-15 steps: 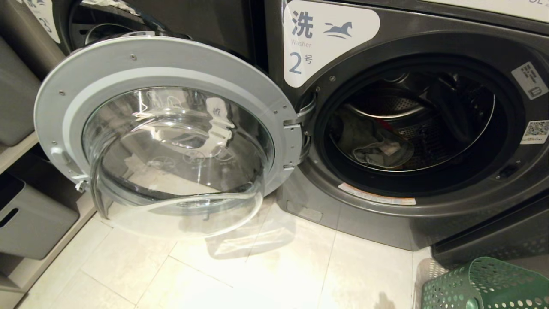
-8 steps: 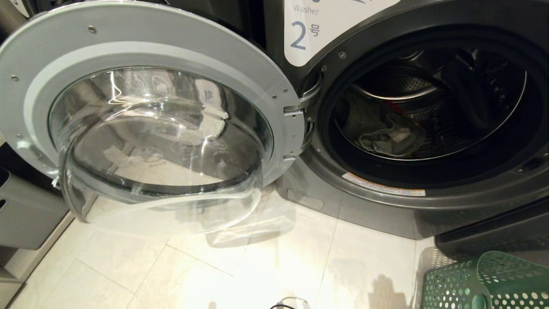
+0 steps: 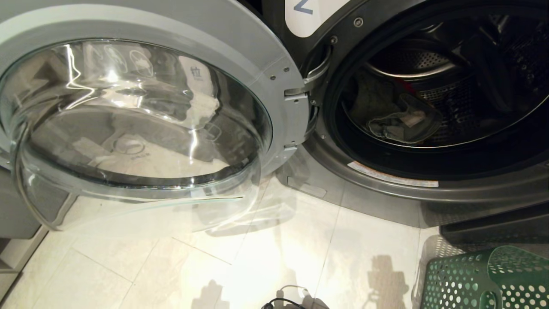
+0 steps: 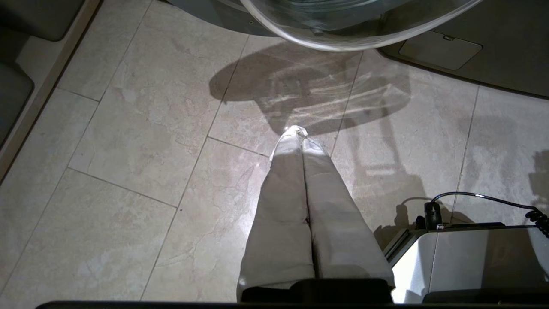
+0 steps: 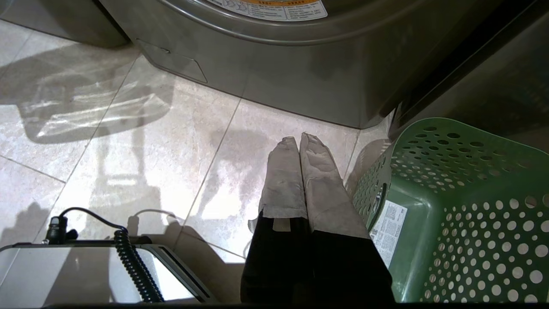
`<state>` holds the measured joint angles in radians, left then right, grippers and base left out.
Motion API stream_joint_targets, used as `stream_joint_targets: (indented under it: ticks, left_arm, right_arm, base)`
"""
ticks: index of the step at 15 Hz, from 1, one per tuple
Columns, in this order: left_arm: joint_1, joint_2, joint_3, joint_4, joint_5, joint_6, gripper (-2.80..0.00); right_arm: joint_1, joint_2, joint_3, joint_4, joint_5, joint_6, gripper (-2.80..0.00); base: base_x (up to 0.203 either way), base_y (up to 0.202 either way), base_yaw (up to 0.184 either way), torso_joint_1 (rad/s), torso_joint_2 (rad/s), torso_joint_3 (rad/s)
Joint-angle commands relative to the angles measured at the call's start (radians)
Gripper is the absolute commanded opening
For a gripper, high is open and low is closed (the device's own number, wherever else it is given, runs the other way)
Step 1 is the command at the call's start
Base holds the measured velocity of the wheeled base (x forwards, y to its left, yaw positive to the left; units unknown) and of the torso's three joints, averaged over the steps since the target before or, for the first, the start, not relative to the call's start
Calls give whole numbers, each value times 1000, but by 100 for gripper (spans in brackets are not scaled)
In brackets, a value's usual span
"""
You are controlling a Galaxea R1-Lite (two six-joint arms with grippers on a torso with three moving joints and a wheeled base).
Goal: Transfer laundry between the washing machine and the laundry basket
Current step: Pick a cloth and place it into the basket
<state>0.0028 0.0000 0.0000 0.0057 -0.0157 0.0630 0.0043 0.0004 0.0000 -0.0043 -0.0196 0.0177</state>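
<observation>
While both arms hang parked over the tiled floor (image 4: 128,180), you have nothing in hand: the left gripper (image 4: 299,132) is clenched on nothing, its wrapped fingers pressed together, and the right gripper (image 5: 298,140) is pinched closed and empty too. Just beside the right gripper sits the green laundry basket (image 5: 450,240); the part of its inside you can see is bare plastic with a white sticker (image 5: 388,231), so no garment appears to have arrived. Beyond the left gripper the open glass door (image 3: 137,116) swings wide. Farther on, ahead of both grippers, the washing machine (image 3: 386,197) stands open with a grey garment (image 3: 399,122) lying in the drum and a sliver of red behind it. I judge the transfer barely begun: every piece is yet to be lifted out.
</observation>
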Motion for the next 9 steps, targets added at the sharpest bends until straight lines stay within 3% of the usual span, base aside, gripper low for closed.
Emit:
stream_joint_targets:
  ticks: [1,9]
  left_arm:
    - [0,2,0,0,0,-2,-280]
    - [0,2,0,0,0,-2,-280]
  right_arm:
    - [0,0,0,0,0,4,-280]
    - [0,0,0,0,-2,-7,-280]
  base:
    - [0,0,0,2,2,-64]
    - [0,0,0,0,1,-4]
